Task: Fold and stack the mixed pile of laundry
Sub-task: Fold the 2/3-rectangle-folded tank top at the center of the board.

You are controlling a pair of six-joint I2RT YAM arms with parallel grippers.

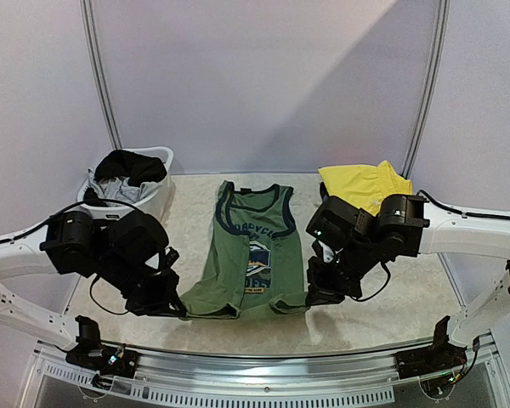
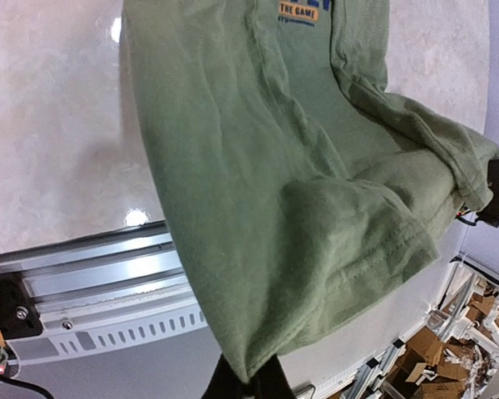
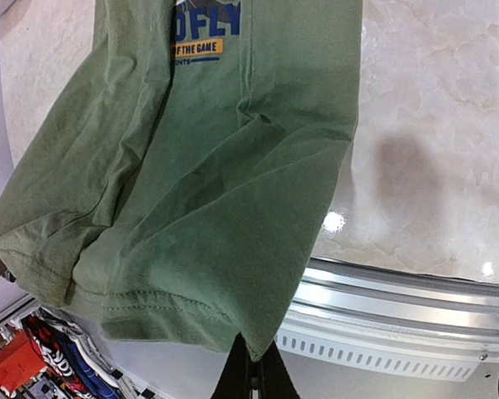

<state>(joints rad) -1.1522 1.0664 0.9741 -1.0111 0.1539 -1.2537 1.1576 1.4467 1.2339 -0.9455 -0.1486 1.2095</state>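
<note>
An olive-green sleeveless shirt (image 1: 253, 255) with navy trim and a chest graphic lies flat in the middle of the table, its hem toward the near edge. My left gripper (image 1: 180, 309) is shut on the hem's left corner (image 2: 248, 366), lifted a little. My right gripper (image 1: 310, 297) is shut on the right hem corner (image 3: 258, 345). Each wrist view shows the green cloth (image 2: 299, 191) (image 3: 200, 183) hanging from pinched black fingertips. A folded yellow garment (image 1: 364, 184) lies at the back right. Black and grey pieces (image 1: 129, 168) fill the tub.
A white plastic tub (image 1: 157, 197) stands at the back left of the table. The aluminium rail (image 1: 255, 367) runs along the near edge under both grippers. Bare pale tabletop (image 1: 408, 289) lies right and left of the shirt.
</note>
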